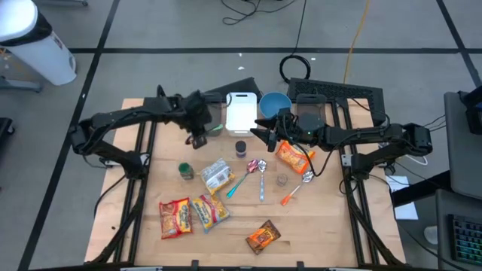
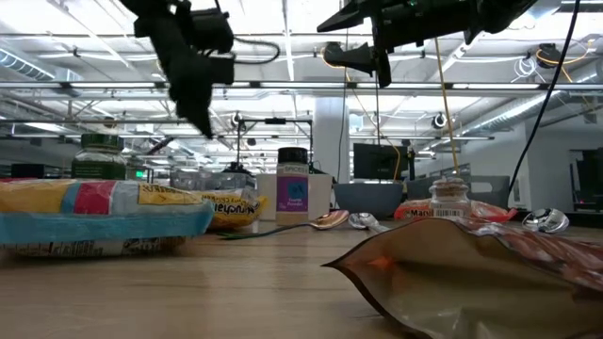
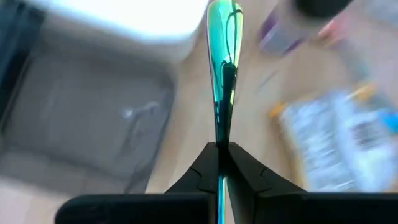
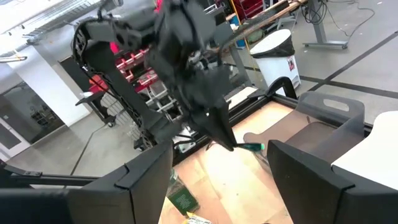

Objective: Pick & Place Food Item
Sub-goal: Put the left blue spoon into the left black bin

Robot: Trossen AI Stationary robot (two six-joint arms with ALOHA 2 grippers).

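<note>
My left gripper [image 1: 201,140] hangs above the table's far left part, near a clear container [image 1: 215,118], and is shut on a shiny green-blue utensil [image 3: 222,74]. The right wrist view shows that gripper [image 4: 225,142] with the utensil's green tip [image 4: 252,147] sticking out of it. My right gripper [image 1: 260,135] stands open and level above the middle, over nothing. Food packs lie flat on the table: two yellow-red ones [image 1: 175,218] [image 1: 209,211], a silver-white one [image 1: 217,175], an orange one [image 1: 292,156] and a brown one [image 1: 263,237]. My left gripper pinches the utensil's narrow shaft [image 3: 219,146] between its two fingertips. The fingers slant down and lie across the utensil, which runs straight on past them to its wide rounded end [image 3: 224,18]. The utensil is lifted clear of the table.
A white bin and a blue bowl [image 1: 275,102] stand at the far edge. A purple jar [image 1: 241,147], a green jar [image 1: 185,171], a small jar [image 1: 282,179], two metal spoons [image 1: 256,172] and an orange-handled one [image 1: 296,190] lie mid-table.
</note>
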